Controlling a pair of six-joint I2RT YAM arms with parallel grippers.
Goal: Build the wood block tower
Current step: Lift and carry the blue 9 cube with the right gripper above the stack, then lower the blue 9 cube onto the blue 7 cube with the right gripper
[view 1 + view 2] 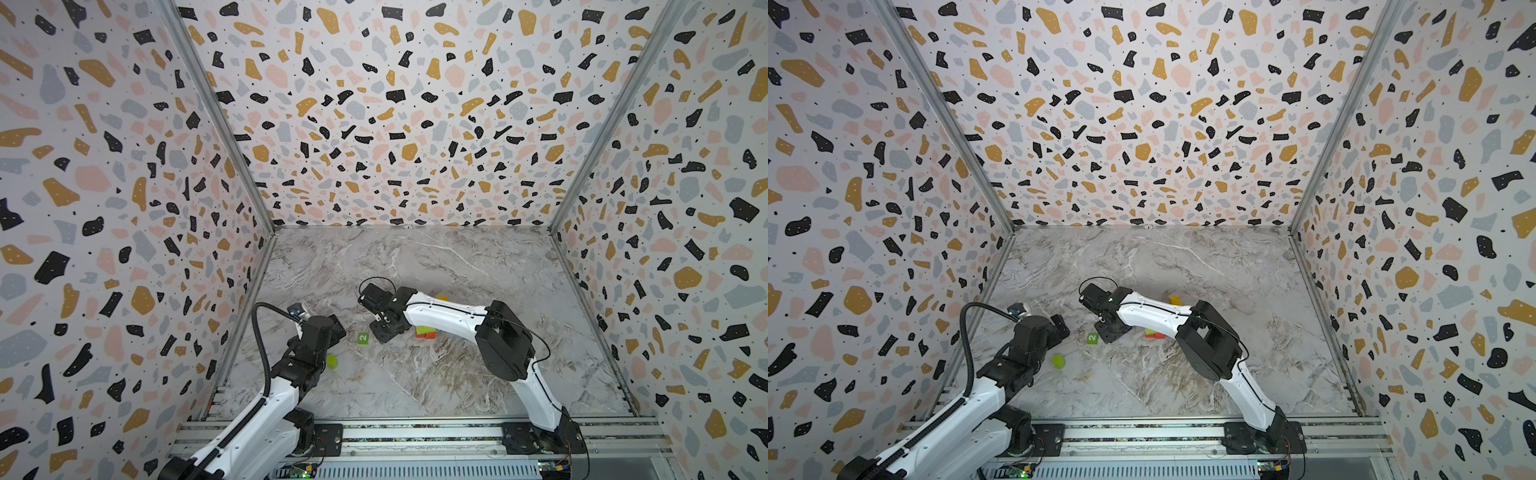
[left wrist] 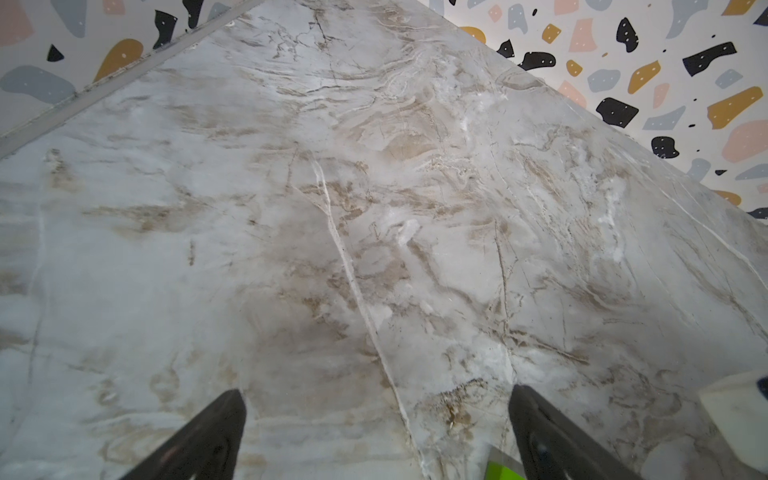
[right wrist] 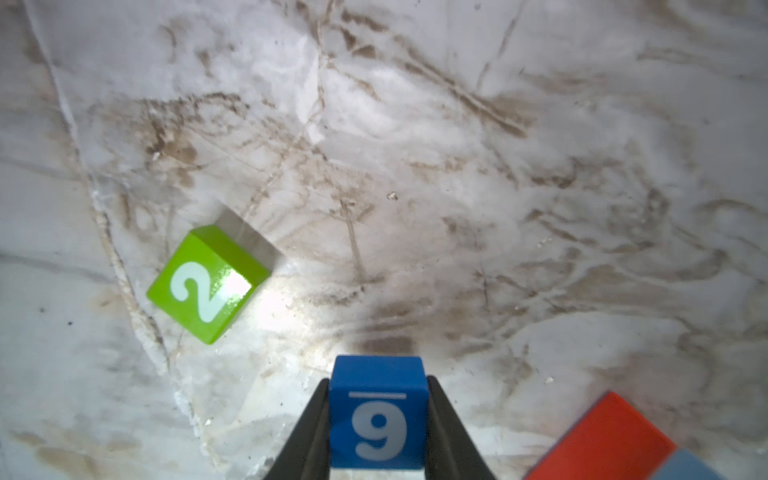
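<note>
My right gripper (image 3: pixel 378 380) is shut on a blue cube (image 3: pixel 378 419) with a white numeral, held just above the marble. In both top views this gripper (image 1: pixel 384 330) (image 1: pixel 1113 330) points down and hides the cube. A green cube marked 2 (image 3: pixel 208 282) (image 1: pixel 363 338) (image 1: pixel 1092 338) lies close beside it. A red brick (image 3: pixel 602 436) (image 1: pixel 428 335) touches a light blue slab (image 3: pixel 685 465) and a lime slab (image 1: pixel 422 329), partly under the right forearm; whether they are stacked I cannot tell. The wood block tower may be these pieces. My left gripper (image 2: pixel 378 392) (image 1: pixel 338 330) is open and holds nothing.
A lime cylinder (image 1: pixel 332 361) (image 1: pixel 1059 361) stands by the left arm. A yellow cube (image 1: pixel 441 298) (image 1: pixel 1175 299) peeks out behind the right forearm. A lime piece (image 2: pixel 503 471) shows by one left finger. Patterned walls (image 1: pixel 124 249) close three sides, with a metal rail (image 1: pixel 415 432) in front.
</note>
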